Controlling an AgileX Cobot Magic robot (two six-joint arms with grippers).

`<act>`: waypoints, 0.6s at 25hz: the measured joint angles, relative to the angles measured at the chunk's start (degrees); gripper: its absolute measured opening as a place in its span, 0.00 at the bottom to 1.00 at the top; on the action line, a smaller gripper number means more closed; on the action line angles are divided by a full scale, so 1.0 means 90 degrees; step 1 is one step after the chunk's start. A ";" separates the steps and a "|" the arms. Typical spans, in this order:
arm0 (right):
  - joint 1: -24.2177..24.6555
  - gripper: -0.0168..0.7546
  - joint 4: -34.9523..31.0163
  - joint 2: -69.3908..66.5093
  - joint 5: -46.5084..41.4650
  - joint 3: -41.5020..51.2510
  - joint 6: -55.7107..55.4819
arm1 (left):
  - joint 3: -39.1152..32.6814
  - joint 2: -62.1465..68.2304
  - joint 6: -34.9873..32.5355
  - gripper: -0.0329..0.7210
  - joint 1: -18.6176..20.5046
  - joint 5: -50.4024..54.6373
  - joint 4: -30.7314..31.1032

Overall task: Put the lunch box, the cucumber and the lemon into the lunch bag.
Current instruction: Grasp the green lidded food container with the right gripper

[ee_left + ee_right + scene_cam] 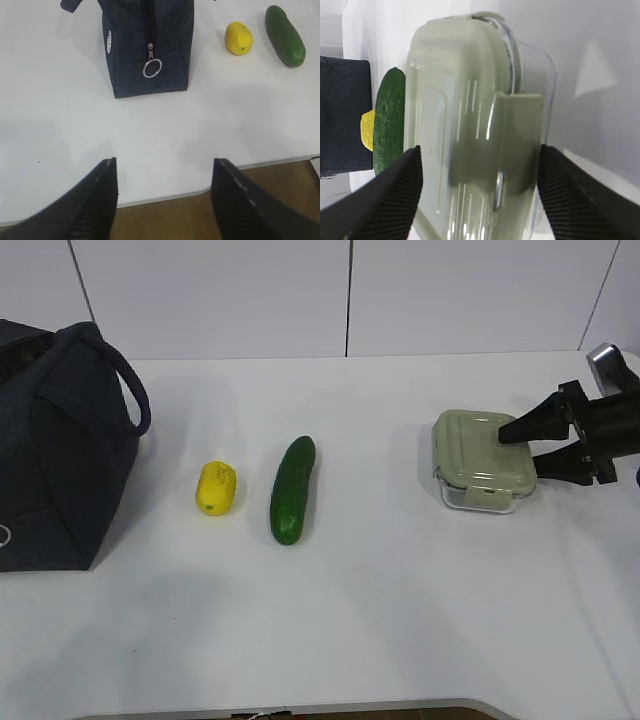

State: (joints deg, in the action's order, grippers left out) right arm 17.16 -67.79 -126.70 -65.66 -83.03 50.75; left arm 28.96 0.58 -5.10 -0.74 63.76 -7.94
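Observation:
The lunch box (480, 455), clear with a sage-green lid, sits at the right of the white table. My right gripper (530, 448) is open at its right edge, one finger over the lid and one at its side. In the right wrist view the box (470, 100) fills the gap between the spread fingers of the gripper (480, 150). The cucumber (292, 490) and the lemon (216, 487) lie side by side mid-table. The navy lunch bag (60, 440) stands at the far left. My left gripper (164, 172) is open and empty above the table's front edge, well short of the bag (145, 50).
The bag's zip ring pull (152, 68) hangs on the end that faces the left wrist camera. The lemon (238, 38) and the cucumber (285, 35) lie right of the bag there. The table's front edge (165, 195) is below the left fingers.

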 joint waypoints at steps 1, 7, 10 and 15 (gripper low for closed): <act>0.0000 0.76 0.0000 0.0000 0.0000 0.0000 0.0015 | 0.0000 0.0000 0.0000 0.62 0.0000 0.0000 0.0000; -0.0146 0.76 0.0000 -0.0038 0.0054 0.0000 0.0064 | 0.0000 0.0000 0.0000 0.62 0.0000 0.0000 0.0000; -0.0209 0.76 0.0000 -0.0045 0.0089 0.0000 0.0068 | 0.0000 0.0000 0.0000 0.62 0.0000 0.0000 0.0000; -0.0227 0.76 -0.0041 -0.0169 0.0089 -0.0023 0.0079 | 0.0000 0.0000 0.0000 0.62 0.0000 0.0000 0.0000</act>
State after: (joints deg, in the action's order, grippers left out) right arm 15.12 -68.16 -128.23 -64.86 -83.24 51.46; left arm 28.96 0.58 -5.10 -0.74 63.76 -7.94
